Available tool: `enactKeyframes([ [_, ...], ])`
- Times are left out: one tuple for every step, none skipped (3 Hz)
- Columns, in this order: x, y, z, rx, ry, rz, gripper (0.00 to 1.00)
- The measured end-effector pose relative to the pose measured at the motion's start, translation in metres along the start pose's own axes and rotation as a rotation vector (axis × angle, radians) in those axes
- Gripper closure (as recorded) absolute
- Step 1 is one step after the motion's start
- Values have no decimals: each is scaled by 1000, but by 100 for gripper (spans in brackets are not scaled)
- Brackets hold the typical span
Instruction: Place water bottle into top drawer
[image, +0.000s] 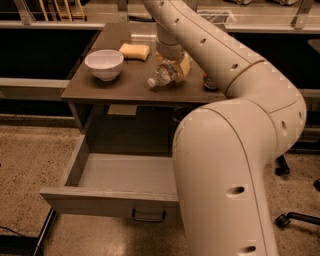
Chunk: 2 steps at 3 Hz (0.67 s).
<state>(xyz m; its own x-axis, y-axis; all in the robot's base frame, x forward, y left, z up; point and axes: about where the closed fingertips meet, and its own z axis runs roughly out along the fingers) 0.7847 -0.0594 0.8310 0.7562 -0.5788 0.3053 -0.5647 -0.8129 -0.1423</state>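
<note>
The water bottle (166, 75) lies on its side on the dark tabletop (100, 87), with its white cap pointing front-left. My gripper (172, 59) hangs right over the bottle's far end, at its base, and my wrist hides how it meets the bottle. The top drawer (95, 200) is pulled open below the table. Its grey inside is bare where it shows, and its dark handle (148, 216) is on the front panel. My big arm covers the drawer's right part.
A white bowl (104, 64) stands at the table's left. A yellow sponge (134, 51) lies behind it. A can (210, 82) peeks out from under my arm. Chair wheels (285, 219) stand on the floor at right.
</note>
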Motion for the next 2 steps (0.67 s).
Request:
enactKeyframes([
  [-5,3,4,-3,-24,8,70],
  [-18,2,-7,46,-82,9,93],
])
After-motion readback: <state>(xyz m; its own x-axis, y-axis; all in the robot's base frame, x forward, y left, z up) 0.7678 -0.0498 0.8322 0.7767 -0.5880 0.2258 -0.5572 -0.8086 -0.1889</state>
